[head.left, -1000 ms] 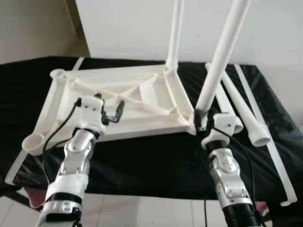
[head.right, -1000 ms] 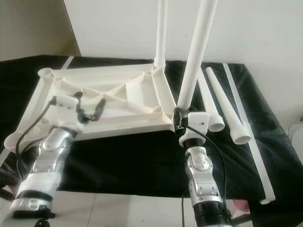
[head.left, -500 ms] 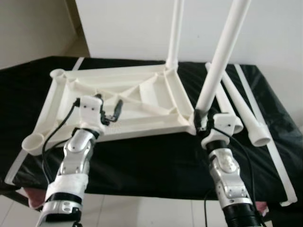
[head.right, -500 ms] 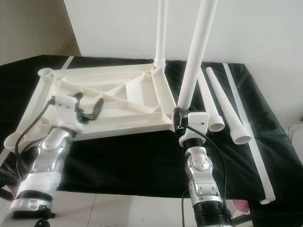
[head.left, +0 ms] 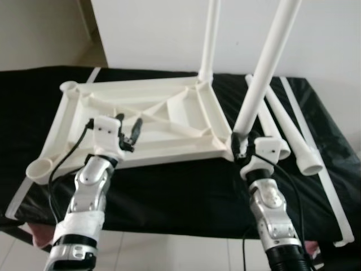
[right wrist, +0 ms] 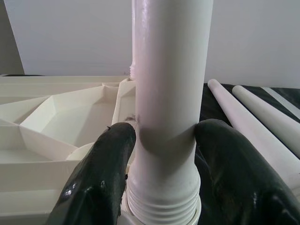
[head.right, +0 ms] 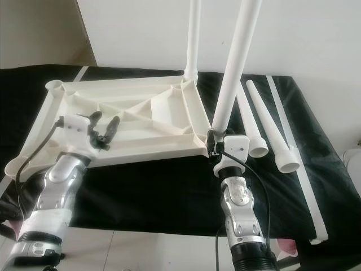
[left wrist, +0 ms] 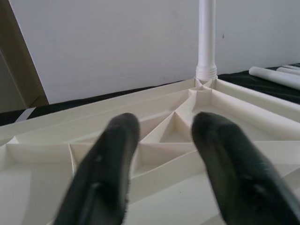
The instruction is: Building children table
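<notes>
Right wrist view: right gripper (right wrist: 161,183) clamped round the base of the second leg (right wrist: 171,93), threaded end partly down in the near right corner socket of the upturned tabletop (head.left: 141,121) on the black table (head.left: 169,186). Left gripper (left wrist: 164,164) spread open, holding nothing, over the ribbed underside. Far leg (head.left: 207,42) already upright; two spare legs (head.right: 265,127) lying to the right. Risk, probably: threads cross-binding if tilted, or tabletop sliding with nothing bracing it.
</notes>
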You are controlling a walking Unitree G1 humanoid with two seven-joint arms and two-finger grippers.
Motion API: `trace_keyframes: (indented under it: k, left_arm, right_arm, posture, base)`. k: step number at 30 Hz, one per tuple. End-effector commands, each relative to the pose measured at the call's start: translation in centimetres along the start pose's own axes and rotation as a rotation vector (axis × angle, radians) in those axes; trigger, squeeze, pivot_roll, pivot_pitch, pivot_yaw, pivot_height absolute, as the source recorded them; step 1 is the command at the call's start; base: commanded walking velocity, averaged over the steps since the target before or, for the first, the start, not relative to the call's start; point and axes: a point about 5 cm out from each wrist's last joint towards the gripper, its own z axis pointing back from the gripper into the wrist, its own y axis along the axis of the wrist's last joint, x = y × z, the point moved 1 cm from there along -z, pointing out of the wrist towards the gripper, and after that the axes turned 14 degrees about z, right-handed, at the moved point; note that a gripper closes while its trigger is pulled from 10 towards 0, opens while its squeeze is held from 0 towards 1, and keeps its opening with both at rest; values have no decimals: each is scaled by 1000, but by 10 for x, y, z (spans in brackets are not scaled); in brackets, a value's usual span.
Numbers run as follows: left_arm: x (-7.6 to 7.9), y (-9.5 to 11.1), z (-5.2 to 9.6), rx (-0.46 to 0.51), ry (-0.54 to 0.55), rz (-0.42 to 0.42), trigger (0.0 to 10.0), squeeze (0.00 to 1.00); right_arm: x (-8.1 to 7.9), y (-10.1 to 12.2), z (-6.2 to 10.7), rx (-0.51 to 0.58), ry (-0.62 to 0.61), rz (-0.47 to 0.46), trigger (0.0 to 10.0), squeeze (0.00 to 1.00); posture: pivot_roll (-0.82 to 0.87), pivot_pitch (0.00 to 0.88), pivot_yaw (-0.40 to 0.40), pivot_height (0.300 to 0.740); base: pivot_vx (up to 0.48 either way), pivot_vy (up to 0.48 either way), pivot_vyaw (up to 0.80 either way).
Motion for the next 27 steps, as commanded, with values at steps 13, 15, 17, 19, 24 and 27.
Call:
trace_keyframes:
  k: [13, 15, 17, 19, 24, 27]
  left_arm:
    - [-1, -5, 5, -25, 16, 3, 0, 0]
    - [-1, -5, 5, -26, 15, 2, 0, 0]
    - [-1, -5, 5, -26, 15, 3, 0, 0]
    - [-1, -5, 5, -28, 14, 3, 0, 0]
    - [-2, -8, 5, -58, 24, -20, 10000, 0]
    - [-2, -9, 5, -63, 23, -20, 10000, 0]
  right_arm:
    - [-1, -2, 2, -17, 4, -14, 10000, 0]
    - [-1, -2, 2, -17, 4, -15, 10000, 0]
    - [-1, -2, 2, -17, 4, -15, 10000, 0]
    - [-2, -2, 3, -18, 4, -16, 10000, 0]
    - [-1, -2, 4, -21, 2, -16, 10000, 0]
    - [-2, -2, 4, -21, 3, -16, 10000, 0]
  posture:
    - [-50, 117, -21, 740]
    - [-50, 117, -20, 740]
    - [-50, 119, -20, 740]
    - [-51, 121, -19, 740]
    - [-50, 124, -19, 740]
    - [-53, 124, -19, 740]
  base:
    - [0, 0, 0]
    - [0, 0, 0]
    - [0, 0, 0]
    - [0, 0, 0]
    - [0, 0, 0]
    - [0, 0, 0]
